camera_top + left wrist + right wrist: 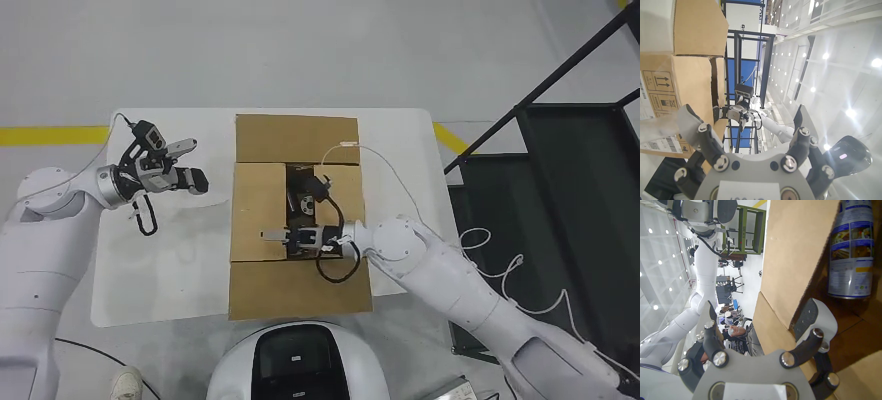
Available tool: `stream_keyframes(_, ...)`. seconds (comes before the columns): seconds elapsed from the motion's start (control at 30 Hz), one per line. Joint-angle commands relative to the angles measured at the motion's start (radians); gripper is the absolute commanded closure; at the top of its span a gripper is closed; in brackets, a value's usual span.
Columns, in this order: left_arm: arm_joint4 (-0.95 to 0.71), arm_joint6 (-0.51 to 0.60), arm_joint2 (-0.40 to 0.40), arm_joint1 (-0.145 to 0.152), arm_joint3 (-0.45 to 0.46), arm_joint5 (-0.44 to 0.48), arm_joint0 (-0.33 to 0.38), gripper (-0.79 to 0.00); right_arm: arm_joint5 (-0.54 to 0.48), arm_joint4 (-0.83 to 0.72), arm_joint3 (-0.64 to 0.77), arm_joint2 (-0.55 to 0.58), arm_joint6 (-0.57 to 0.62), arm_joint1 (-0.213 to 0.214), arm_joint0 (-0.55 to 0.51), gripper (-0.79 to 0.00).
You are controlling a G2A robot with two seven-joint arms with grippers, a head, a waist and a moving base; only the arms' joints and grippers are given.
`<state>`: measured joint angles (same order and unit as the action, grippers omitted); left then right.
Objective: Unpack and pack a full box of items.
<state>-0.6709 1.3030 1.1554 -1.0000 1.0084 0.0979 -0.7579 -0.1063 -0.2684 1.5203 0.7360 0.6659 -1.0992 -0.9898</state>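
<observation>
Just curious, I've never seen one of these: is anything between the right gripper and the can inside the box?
Yes, a box flap. The right gripper is open and straddles the flap's edge, one finger inside the box, one outside. The can sits farther in; past the inner finger, nothing visible blocks it.

box point(300, 295) mouth: narrow slot hemmed by two in-folded flaps | in slot: can point(850, 256), plus right hand point(759, 302), fingers apart astride a flap edge at the near end | tabletop point(170, 260) left of box: wide bare strip, left hand point(196, 163) above it, fingers spread | right of box: thinner strip
</observation>
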Motion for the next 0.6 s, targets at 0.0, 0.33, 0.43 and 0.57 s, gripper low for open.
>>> stream_keyframes(0.0,-0.013,-0.013,0.015,0.002,0.004,0.008,-0.004,-0.785,-0.013,-0.009,-0.007,-0.011,-0.001,-0.011,0.015,-0.785)
stream_keyframes(0.33,-0.069,-0.036,0.135,0.026,0.086,0.041,-0.058,-0.785,-0.16,-0.129,0.019,-0.025,0.018,-0.051,0.039,-0.785)
stream_keyframes(0.43,-0.083,-0.051,0.161,0.031,0.116,0.029,-0.066,-0.785,-0.175,-0.142,0.017,-0.049,-0.003,-0.074,0.071,-0.785)
stream_keyframes(0.57,-0.089,-0.058,0.173,0.032,0.149,0.015,-0.063,-0.785,-0.182,-0.174,-0.03,-0.112,-0.023,-0.12,0.139,-0.785)
